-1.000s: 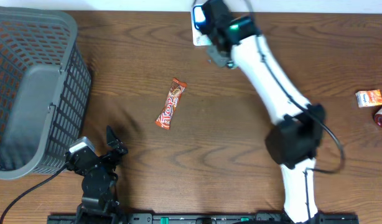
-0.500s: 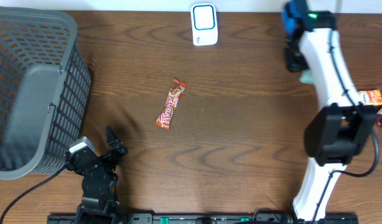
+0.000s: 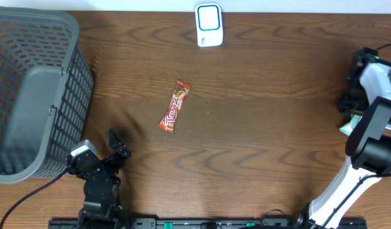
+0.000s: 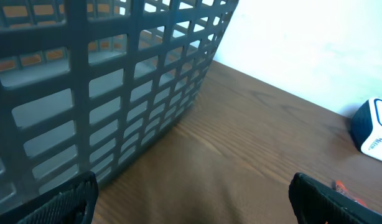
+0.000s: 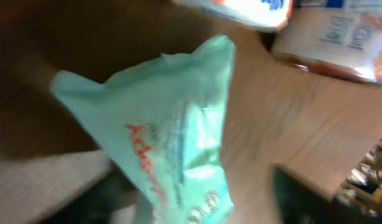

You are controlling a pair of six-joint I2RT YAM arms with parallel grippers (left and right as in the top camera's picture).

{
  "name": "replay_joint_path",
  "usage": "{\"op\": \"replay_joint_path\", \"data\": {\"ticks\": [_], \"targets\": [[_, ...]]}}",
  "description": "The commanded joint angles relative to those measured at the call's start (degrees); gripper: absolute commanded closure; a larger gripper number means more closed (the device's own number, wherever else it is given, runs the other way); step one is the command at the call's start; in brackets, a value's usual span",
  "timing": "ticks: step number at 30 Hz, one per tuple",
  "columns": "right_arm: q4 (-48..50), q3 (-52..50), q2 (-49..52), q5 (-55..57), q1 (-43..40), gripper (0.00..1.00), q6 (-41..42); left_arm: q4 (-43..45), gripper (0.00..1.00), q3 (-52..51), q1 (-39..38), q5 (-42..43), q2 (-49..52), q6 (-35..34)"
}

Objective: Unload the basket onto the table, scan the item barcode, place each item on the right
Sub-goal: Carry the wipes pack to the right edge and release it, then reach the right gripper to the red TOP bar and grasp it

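While well right of scanner, risks dropping green packet unscanned if loosened; right end effector is opening.

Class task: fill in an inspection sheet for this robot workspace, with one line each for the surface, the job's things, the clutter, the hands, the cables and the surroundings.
Surface: brown wood-grain table.
Job's things: white and blue scanner at the far edge; candy bar lying mid-table; green packet at the right edge, under the right arm.
Clutter: grey mesh basket on the left; other packets beyond the green one, blurred.
Hands: left hand open and empty, low beside the basket; right hand over the green packet, grip opening.
Cables: black lead from the left wrist camera.
Surroundings: pale wall behind the table.
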Motion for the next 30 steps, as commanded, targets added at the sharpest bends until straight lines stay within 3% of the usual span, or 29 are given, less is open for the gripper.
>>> {"op": "replay_joint_path", "data": {"ticks": [1,8,14,18,24,30], "targets": [[-3.7,6.3,-1.7,-0.3,0.7,0.01,2.0,-0.2,0.02,-1.5,0.2,-0.3,-0.1,-0.1],[-14.4,20.9,-7.6,-20.7,8.0,0.01,4.0,-0.2,0.02,-1.5,0.2,-0.3,-0.1,-0.1],[-12.4,21.2,-10.0,-46.1,19.9,0.01,4.0,-0.2,0.02,-1.5,0.2,-0.3,-0.1,-0.1],[-9.4,20.2,-9.1,-55.9,28.5,0.01,4.1,-0.2,0.02,-1.5,0.2,-0.3,-0.1,-0.1],[-4.2,16.8,-7.4,-55.1,42.9,0.01,5.2,-0.2,0.02,-1.5,0.2,-0.3,-0.1,-0.1],[4.2,10.1,-4.5,-33.0,58.1,0.01,0.1,-0.2,0.02,-1.5,0.2,-0.3,-0.1,-0.1]]}}
